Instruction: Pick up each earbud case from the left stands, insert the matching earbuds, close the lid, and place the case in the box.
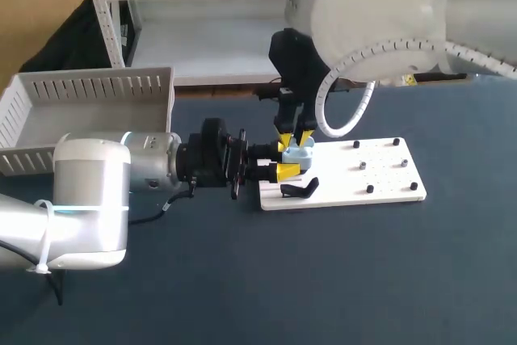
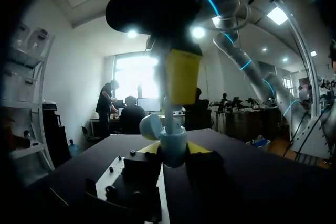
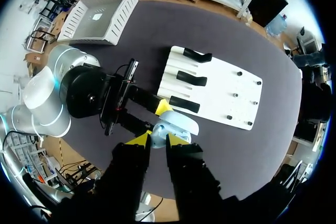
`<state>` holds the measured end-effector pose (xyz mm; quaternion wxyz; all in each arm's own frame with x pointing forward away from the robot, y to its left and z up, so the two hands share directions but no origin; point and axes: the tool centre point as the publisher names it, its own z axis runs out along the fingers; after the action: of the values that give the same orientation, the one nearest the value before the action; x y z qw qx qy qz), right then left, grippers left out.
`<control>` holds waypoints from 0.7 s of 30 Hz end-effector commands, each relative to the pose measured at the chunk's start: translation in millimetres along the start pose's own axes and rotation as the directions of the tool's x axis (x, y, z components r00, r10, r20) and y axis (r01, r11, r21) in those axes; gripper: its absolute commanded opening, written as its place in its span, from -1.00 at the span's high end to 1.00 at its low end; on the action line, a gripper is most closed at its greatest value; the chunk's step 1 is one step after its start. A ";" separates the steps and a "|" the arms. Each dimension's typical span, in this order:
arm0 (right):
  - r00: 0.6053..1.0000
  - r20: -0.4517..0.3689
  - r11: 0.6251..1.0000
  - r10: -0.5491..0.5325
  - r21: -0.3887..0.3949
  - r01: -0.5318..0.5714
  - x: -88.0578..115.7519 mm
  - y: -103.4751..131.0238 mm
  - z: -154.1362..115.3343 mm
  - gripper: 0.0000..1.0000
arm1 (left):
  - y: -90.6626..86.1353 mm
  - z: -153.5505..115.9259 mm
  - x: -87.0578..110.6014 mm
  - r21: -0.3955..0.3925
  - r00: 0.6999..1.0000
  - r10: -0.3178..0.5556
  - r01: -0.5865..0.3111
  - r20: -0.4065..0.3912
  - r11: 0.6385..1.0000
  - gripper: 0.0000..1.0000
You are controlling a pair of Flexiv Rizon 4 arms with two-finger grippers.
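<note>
A light blue earbud case hangs just above the near-left corner of the white stand board, its lid swung open. My left gripper comes in level from the left and is shut on the case from both sides. My right gripper points straight down over the open case. It is shut on a small pale earbud, whose stem reaches down into the case. My right gripper covers the inside of the case.
Several black stands lie on the board's left half, one just below the case. Small black pegs dot its right half. A white slatted box sits at the table's back left. Dark tabletop spreads in front.
</note>
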<state>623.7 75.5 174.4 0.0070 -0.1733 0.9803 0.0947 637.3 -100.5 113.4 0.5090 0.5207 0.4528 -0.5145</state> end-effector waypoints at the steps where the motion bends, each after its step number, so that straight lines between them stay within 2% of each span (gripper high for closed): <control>1: 1.000 -0.002 1.000 0.003 0.001 -0.003 -1.9 -1.0 1.3 1.00 | 0.7 0.2 0.4 0.000 1.000 0.002 -0.002 0.002 1.000 1.00; 21: 1.000 -0.011 1.000 0.006 -0.006 -0.006 -3.4 -2.7 5.4 1.00 | 0.7 0.2 0.4 0.000 1.000 0.002 -0.002 0.002 1.000 1.00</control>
<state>625.1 73.6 169.6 0.0036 -0.1703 0.9806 0.0974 637.4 -100.6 113.6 0.5091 0.5207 0.4527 -0.5145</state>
